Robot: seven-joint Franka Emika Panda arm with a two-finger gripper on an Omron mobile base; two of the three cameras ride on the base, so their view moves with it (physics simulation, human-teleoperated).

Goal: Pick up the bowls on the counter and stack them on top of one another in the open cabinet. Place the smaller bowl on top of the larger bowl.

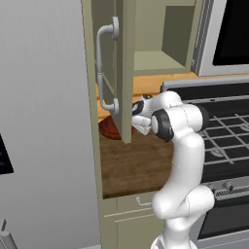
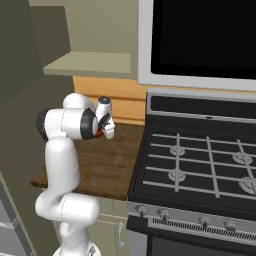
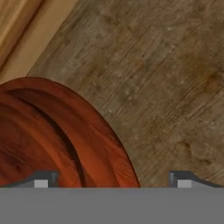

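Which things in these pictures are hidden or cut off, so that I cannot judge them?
- Left base view: the cabinet door and the arm hide most of a reddish-brown bowl; which bowl it is cannot be told.
- Right base view: the arm's wrist covers the claw; whether it is open there cannot be told.
- Hand view: the bowl is cut off by the left edge; its full width is unknown.

Our arm is bent fwd at the elbow, wrist low, gripper [image 3: 112,180] pointing down w/ fingers [image 3: 43,180] spread apart, nothing between them.
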